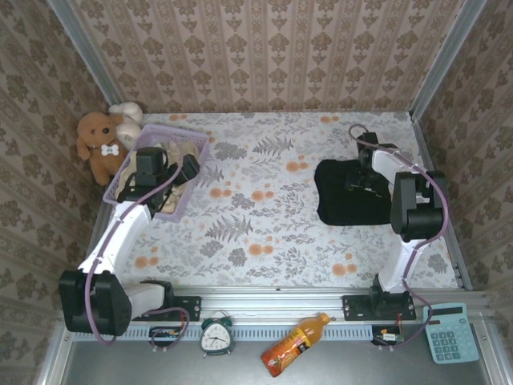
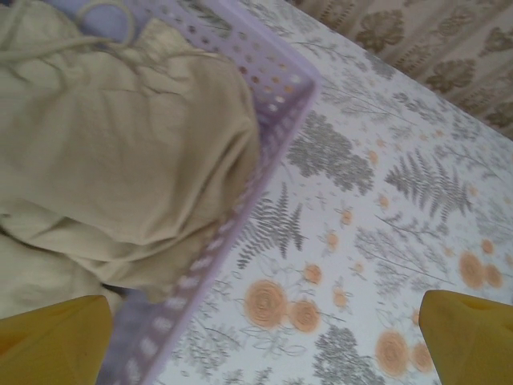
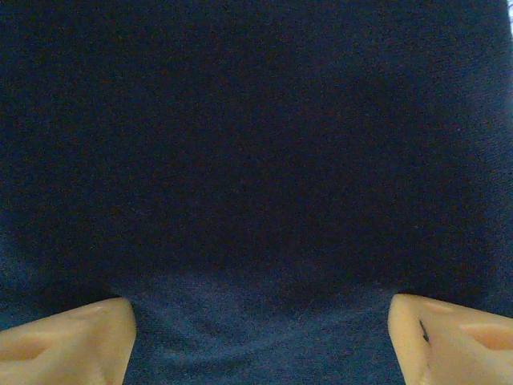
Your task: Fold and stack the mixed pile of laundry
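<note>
The cream-beige garment (image 2: 120, 152) lies bunched inside the lavender mesh basket (image 2: 268, 160) at the table's left (image 1: 136, 156). My left gripper (image 2: 264, 353) hangs open above the basket's right rim (image 1: 186, 170), one yellow finger (image 2: 52, 341) over the cloth and the other over the floral table; nothing is between them. The black garment (image 1: 349, 196) lies as a folded block on the right of the table. My right gripper (image 1: 362, 178) is low over it, open, with the dark cloth (image 3: 256, 160) spread flat beneath and between its tan fingertips (image 3: 68, 341).
A brown teddy bear (image 1: 100, 144) and a white one (image 1: 128, 112) sit in the far left corner behind the basket. Along the near rail lie an alarm clock (image 1: 216, 335), an orange bottle (image 1: 294, 345) and a calculator (image 1: 449, 333). Patterned walls close three sides.
</note>
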